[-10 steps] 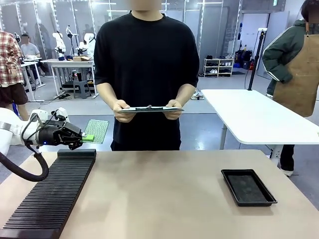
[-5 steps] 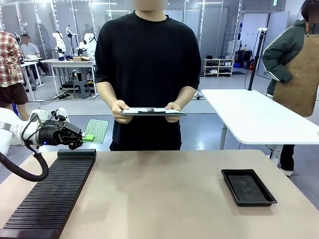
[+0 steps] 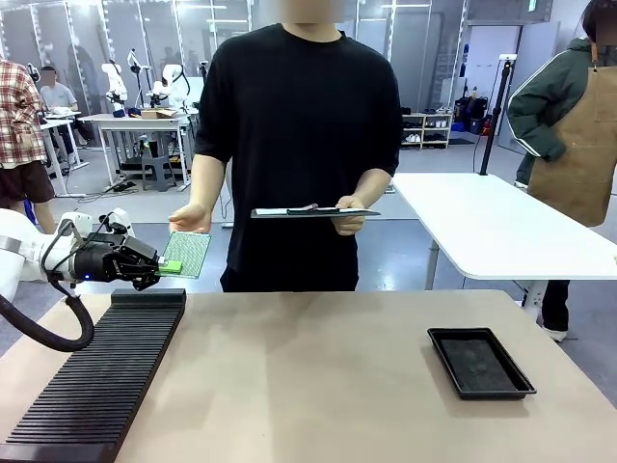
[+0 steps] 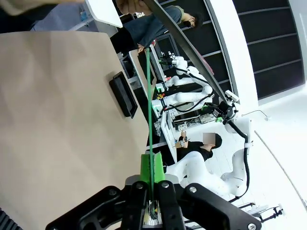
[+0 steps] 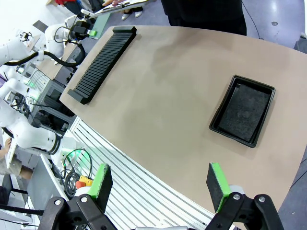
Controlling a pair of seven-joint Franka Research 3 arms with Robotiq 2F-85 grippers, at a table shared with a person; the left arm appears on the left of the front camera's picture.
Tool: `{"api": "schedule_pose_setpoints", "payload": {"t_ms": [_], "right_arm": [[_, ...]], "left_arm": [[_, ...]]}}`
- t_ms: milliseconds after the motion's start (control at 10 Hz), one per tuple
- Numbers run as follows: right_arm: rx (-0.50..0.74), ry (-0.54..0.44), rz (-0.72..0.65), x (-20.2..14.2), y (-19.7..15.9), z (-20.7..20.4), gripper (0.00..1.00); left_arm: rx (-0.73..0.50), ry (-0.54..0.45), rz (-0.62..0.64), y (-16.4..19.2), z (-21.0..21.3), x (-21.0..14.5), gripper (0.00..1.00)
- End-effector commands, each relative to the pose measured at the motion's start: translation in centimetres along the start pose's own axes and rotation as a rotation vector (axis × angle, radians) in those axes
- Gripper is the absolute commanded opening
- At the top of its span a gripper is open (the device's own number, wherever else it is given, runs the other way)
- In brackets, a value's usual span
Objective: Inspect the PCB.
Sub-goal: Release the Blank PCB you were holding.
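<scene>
The PCB (image 3: 188,253) is a thin green dotted board held out past the table's far left corner, with my left gripper (image 3: 161,267) shut on its near edge. In the left wrist view the PCB (image 4: 149,110) shows edge-on as a thin green line rising from between the green pads (image 4: 147,166). A person's hand (image 3: 190,217) hovers just above the board's top edge; whether it touches I cannot tell. The person's other hand holds a clipboard (image 3: 316,211) level. My right gripper (image 5: 158,184) hangs open high above the table's near edge, with nothing between its fingers.
A long black slotted rack (image 3: 96,376) lies along the left side of the table (image 3: 318,376). A black rectangular tray (image 3: 480,362) sits at the right. Behind, a white table (image 3: 501,231) and another person stand at the far right.
The person took one hand off the clipboard and brought it over to the PCB's top edge; the clipboard shifted slightly right in the other hand. Neither arm moved.
</scene>
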State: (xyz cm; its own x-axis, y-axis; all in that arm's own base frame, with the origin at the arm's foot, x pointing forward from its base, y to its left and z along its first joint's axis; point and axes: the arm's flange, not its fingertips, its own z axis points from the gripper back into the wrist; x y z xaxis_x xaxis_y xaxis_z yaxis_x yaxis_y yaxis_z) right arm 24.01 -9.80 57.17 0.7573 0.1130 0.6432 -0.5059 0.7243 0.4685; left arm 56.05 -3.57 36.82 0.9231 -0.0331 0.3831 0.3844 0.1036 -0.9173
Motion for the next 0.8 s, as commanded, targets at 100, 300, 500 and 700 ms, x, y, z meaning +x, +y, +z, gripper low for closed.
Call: {"api": "schedule_pose_setpoints", "payload": {"t_ms": [100,300,500,700], "right_arm": [[0.005,0.002,0.007,-0.15,-0.02,-0.04,1.0],[0.005,0.002,0.007,-0.15,-0.02,-0.04,1.0],[0.005,0.002,0.007,-0.15,-0.02,-0.04,1.0],[0.005,0.002,0.007,-0.15,-0.02,-0.04,1.0]], "left_arm": [[0.0,0.008,0.0,-0.1,0.01,-0.03,0.03],[0.0,0.008,0.0,-0.1,0.01,-0.03,0.03],[0.0,0.008,0.0,-0.1,0.01,-0.03,0.03],[0.0,0.008,0.0,-0.1,0.01,-0.03,0.03]]}}
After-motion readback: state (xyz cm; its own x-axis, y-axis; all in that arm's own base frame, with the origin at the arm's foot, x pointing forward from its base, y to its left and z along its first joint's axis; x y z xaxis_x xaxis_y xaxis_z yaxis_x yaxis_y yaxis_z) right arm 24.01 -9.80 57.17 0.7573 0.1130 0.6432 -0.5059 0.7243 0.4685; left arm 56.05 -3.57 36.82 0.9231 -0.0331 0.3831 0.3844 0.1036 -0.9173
